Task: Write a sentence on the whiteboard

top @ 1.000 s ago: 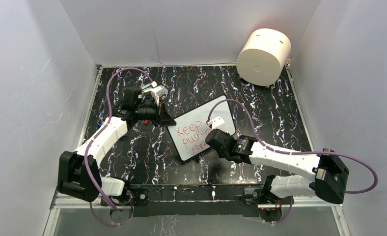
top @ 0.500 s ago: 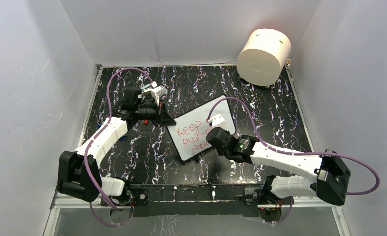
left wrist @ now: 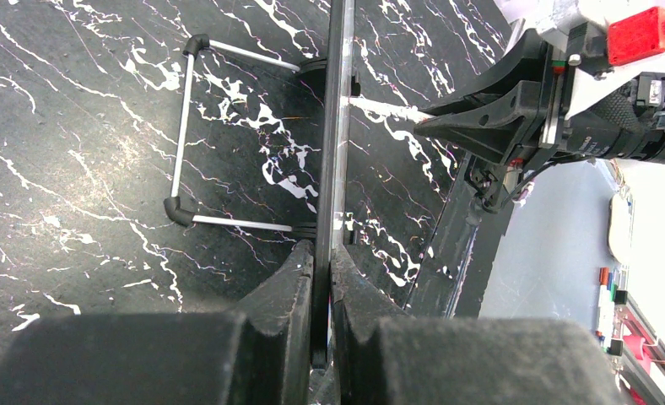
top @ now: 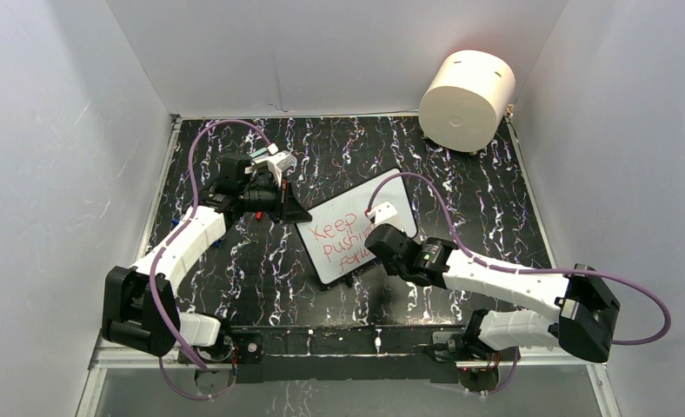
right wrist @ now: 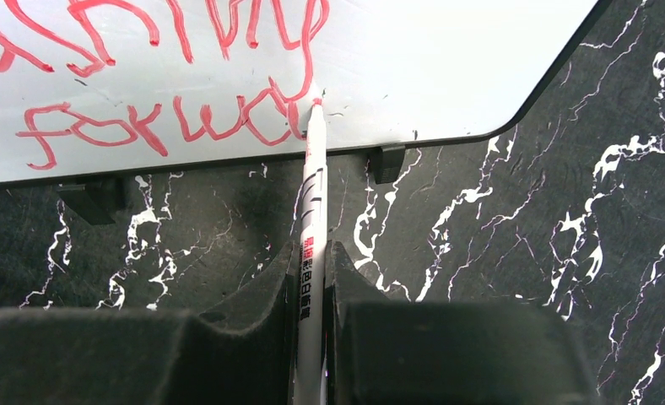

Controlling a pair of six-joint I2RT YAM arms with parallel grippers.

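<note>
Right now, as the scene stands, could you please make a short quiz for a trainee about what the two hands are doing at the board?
1. True or false: the right hand is shut on a marker.
2. What does the left hand clamp? A) the cream cylinder B) the rim of the whiteboard C) nothing
3. Fill in: the marker tip touches the board at the end of the ___ line of red writing.

Key: 1 true; 2 B; 3 last
</note>
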